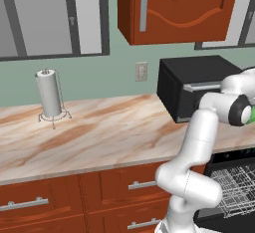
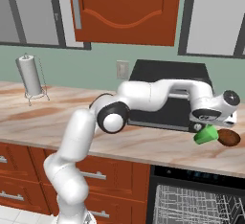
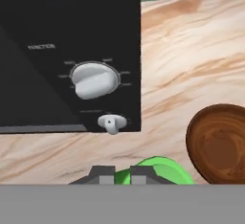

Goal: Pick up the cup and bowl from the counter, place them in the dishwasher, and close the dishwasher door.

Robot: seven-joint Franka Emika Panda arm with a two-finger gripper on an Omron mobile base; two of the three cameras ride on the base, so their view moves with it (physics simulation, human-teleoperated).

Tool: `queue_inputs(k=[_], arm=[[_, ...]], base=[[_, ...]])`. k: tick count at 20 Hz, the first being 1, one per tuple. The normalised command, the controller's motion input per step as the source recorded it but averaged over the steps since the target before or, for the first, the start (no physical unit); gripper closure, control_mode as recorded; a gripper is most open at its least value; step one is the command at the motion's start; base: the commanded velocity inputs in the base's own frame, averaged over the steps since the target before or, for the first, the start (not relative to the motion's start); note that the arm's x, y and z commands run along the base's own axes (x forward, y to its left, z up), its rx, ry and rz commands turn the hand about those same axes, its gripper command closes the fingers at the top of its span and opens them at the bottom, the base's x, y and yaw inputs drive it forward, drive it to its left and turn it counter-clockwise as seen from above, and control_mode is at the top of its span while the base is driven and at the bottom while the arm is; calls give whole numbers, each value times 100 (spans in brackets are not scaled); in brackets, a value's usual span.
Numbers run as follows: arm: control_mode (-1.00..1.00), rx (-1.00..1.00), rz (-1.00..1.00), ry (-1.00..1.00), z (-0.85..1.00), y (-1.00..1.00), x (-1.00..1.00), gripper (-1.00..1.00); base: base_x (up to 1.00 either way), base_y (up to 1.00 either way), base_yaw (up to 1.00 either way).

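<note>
Hand view looks down the two dark fingertips [image 3: 123, 174], which stand close together against the rim of the small bright green cup [image 3: 160, 169]; the gripper [image 3: 123, 176] is clamped on that cup. Just right of the cup sits a round, dark brown wooden bowl [image 3: 217, 143] on the beige-and-brown marbled stone counter [image 3: 191, 55]. The front of the black boxy toaster oven [image 3: 67, 55] takes up the upper left, close enough to show its grey knob [image 3: 94, 79] and a small silver lever [image 3: 111, 123] beneath it, details neither base camera resolves.

The right base view gives the wider layout: the white arm reaches right across the toaster oven's front, and the gripper [image 2: 203, 128] holds the cup [image 2: 206, 134] tilted, just in front of the oven and beside the bowl [image 2: 228, 137]. Whether the cup is lifted clear of the counter cannot be told. Below the counter edge, the black dishwasher [image 2: 191, 196] stands open with its pale grey wire rack [image 2: 191, 206] exposed.

In the left base view the arm's own elbow and the frame's edge hide nearly all of the cup, leaving a green sliver [image 1: 251, 115] at the right edge. This view shows more of the counter's bare left stretch, where a white paper-towel roll on a wire stand [image 1: 50, 95] stands well apart from the work. Reddish-brown drawers with silver bar handles [image 1: 74, 197] run beneath.
</note>
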Motion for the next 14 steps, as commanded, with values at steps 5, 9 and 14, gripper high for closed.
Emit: queue_inputs(k=[5,9,14], arm=[[-100,0,11,-9,3,9,-58,100],[-100,6,1,-2,9,9,-56,100],[-100,13,-17,-3,9,4,-40,100]], base=[[0,0,0],[0,0,0],[0,0,0]])
